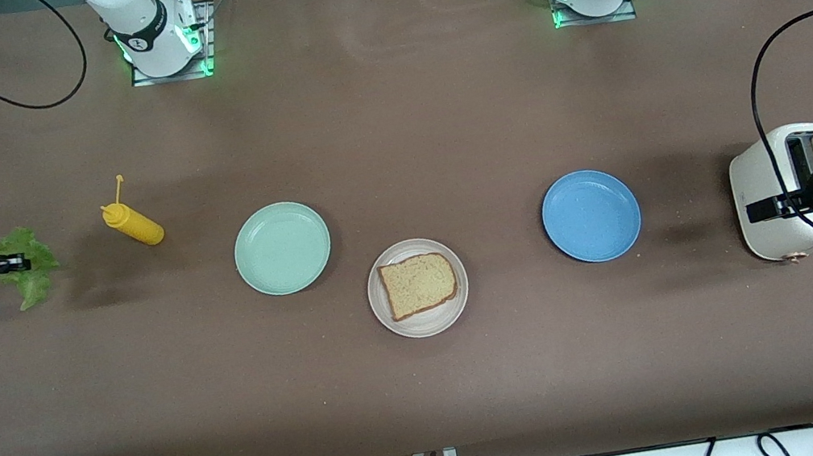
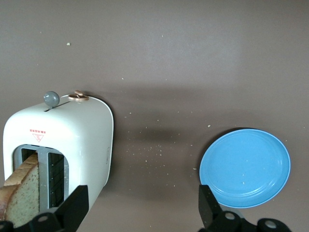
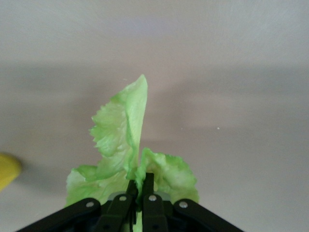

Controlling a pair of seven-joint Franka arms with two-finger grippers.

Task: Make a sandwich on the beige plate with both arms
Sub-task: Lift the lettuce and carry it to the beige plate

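High front camera faces the bases; wrist cameras look down close, only the left showing blue plate [image 1: 590,215].

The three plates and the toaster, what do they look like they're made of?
Beige plate, mint-green plate and blue plate: probably matte plastic or melamine, going by their flat, even colour without glare. Toaster: likely cream enamelled metal or plastic, smooth with a soft sheen; its small knob looks coppery.

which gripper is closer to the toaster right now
Left. The left gripper hangs open right over the toaster, by its bread slot. The right gripper is at the table's right-arm end, shut on the lettuce leaf.
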